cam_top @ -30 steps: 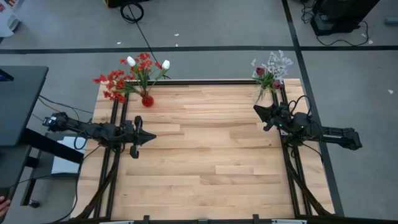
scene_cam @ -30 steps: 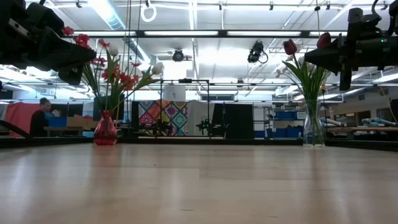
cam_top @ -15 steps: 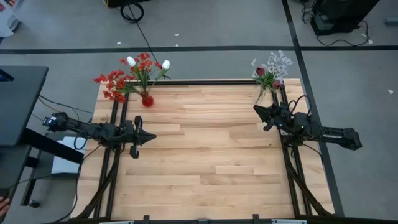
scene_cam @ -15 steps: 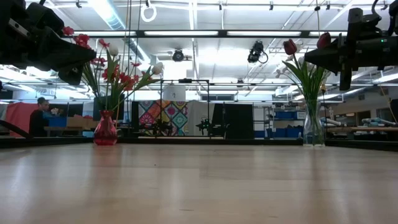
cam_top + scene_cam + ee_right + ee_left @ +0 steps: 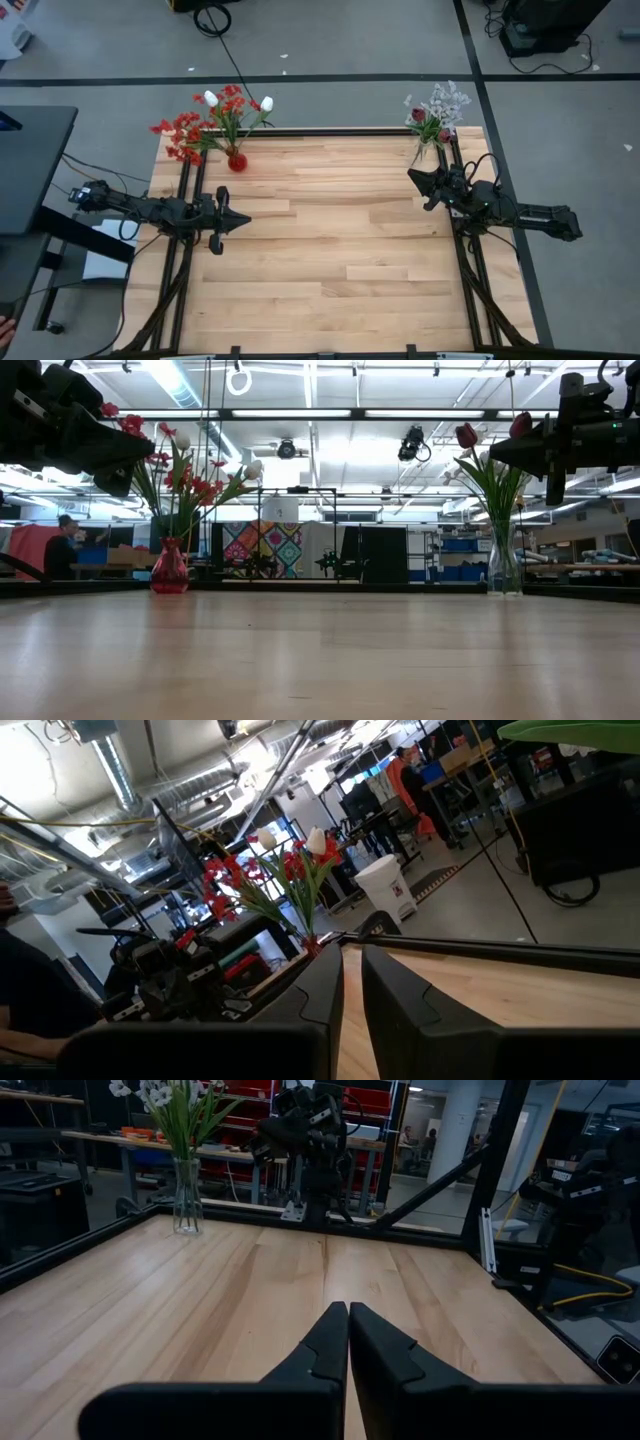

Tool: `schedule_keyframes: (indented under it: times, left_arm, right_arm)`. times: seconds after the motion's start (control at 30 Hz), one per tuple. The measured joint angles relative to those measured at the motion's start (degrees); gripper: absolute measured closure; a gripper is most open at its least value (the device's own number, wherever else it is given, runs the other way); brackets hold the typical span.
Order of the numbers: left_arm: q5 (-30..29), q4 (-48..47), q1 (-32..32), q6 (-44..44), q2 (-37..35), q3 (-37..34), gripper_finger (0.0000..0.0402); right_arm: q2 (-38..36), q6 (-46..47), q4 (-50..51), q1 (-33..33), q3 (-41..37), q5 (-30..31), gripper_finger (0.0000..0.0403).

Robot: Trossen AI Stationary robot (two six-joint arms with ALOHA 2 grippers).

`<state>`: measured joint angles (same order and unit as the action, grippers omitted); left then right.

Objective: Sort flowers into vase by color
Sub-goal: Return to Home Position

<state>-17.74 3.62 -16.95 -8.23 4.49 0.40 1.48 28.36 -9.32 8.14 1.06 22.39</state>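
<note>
A small red vase [image 5: 237, 160] stands at the table's far left edge and holds red clusters [image 5: 180, 135] and white tulip buds [image 5: 210, 98]. A clear glass vase [image 5: 424, 150] stands at the far right corner with maroon buds [image 5: 418, 115] and pale sprigs [image 5: 445, 100]. My left gripper [image 5: 243, 219] hovers shut above the table's left side, pointing right. My right gripper [image 5: 411, 177] hovers slightly open above the right side, just near of the clear vase, pointing left. Both show raised off the table in the low view: the left gripper [image 5: 150, 452] and the right gripper [image 5: 495, 455].
Bare wooden tabletop [image 5: 330, 230] stretches between the two arms. A black metal frame [image 5: 185, 290] runs along the left and right table edges. A person [image 5: 65, 545] sits in the room beyond the table's far left.
</note>
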Motion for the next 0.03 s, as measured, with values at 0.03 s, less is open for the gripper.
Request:
schedule_keyframes:
  times: [0.03]
  left_arm:
    - [0.0,0.0,0.0,0.0,0.0,0.0,0.0381]
  right_arm:
    - [0.0,0.0,0.0,0.0,0.0,0.0,0.0353]
